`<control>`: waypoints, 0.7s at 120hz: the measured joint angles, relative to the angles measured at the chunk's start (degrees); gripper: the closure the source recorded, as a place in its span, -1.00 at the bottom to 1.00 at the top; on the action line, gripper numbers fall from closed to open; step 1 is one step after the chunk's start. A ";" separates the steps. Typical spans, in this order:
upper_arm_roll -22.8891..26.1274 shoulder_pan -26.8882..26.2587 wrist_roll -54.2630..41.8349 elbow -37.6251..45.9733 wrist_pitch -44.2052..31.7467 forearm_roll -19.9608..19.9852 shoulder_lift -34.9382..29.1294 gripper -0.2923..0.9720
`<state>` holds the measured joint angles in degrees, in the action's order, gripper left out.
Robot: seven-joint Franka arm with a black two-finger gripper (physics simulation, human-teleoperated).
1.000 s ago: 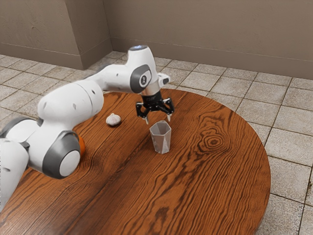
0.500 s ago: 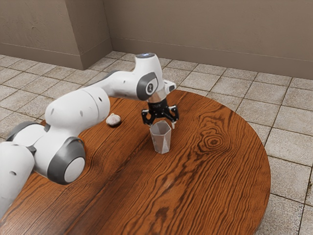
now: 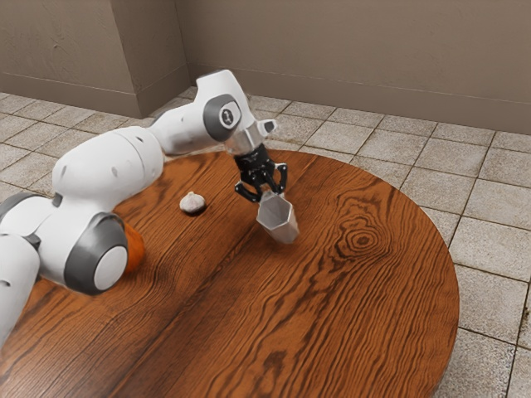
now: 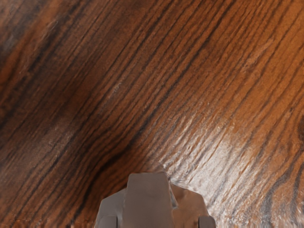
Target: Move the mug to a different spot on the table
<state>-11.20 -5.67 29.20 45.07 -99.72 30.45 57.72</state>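
The grey faceted mug [image 3: 278, 220] hangs tilted in the grip of the black end effector [image 3: 264, 196], whose fingers pinch its rim from two sides, above the middle of the round wooden desk [image 3: 348, 315], toward the far edge. The mug's mouth leans up toward the hand and its base points down toward the exterior view's right. Whether the base has fully cleared the wood cannot be told from this angle. On this showing the grasp is made and the move looks under way; the carry to a new spot and the set-down are judged still to come. A pale garlic-like bulb [image 3: 192, 202] lies on the desk near the mug, on the exterior view's left, well clear of it. An orange object [image 3: 133, 247] peeks out behind the white arm [image 3: 124, 166], at the near left edge of the desk. The exterior view gives the arm's reach, the tilt of the mug and its neighbours. The wrist view offers what that angle lacks: the mug [image 4: 148, 199] as a blurred grey shape just under the hand, with bare wood grain [image 4: 142, 85] stretching beyond it.
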 joint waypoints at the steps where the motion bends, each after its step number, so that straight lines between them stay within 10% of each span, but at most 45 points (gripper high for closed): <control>1: -0.02 0.08 0.11 0.30 0.33 0.39 -0.28 0.49; 44: -2.05 0.94 4.69 26.19 7.28 10.16 -17.60 0.64; 84: -3.48 2.82 8.33 36.00 8.51 3.22 -24.82 0.69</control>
<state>-14.68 -2.85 37.52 81.07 -91.21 33.67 32.91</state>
